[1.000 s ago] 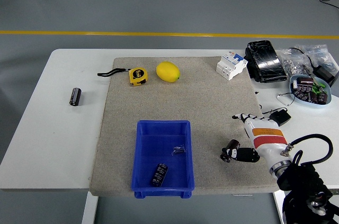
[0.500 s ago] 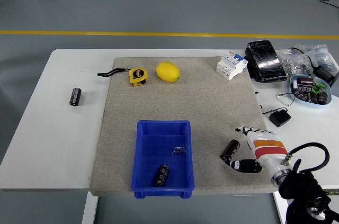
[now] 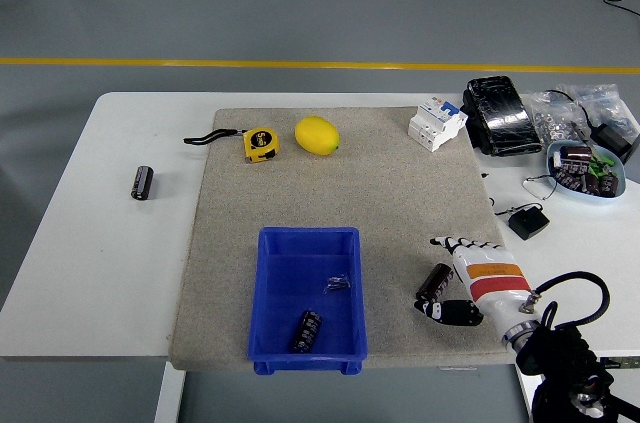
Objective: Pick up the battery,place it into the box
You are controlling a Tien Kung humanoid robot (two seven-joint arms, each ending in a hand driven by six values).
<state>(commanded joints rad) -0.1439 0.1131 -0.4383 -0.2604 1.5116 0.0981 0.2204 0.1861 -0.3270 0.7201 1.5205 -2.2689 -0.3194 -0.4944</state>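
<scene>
From the head view I count three loose batteries. One battery (image 3: 435, 283) lies on the mat (image 3: 400, 193) just right of the blue box (image 3: 308, 298), between my fingers. A second battery (image 3: 306, 330) already lies inside the box near its front wall, beside a small metal clip (image 3: 337, 284). A third battery (image 3: 142, 183) sits well apart on the bare white table (image 3: 90, 243) at the left. There is one box, one lemon (image 3: 316, 135), one yellow tape measure (image 3: 260, 143), one white breaker (image 3: 437, 122), one black pouch (image 3: 500, 115), one small black adapter (image 3: 527, 222) and one bowl (image 3: 585, 169) of parts at the right edge.

My right hand (image 3: 462, 278) is the only hand in sight. My fingers (image 3: 452, 242) are spread above the battery and my thumb (image 3: 445, 311) is curved under it, so the hand brackets it loosely; I cannot tell whether any finger touches it.

Compared with half a second ago, my hand has slid a little to the left and closer around the battery, which lies in the same place on the mat. A second ago that battery already lay on the mat by my thumb. Everything else on the table is unmoved.
</scene>
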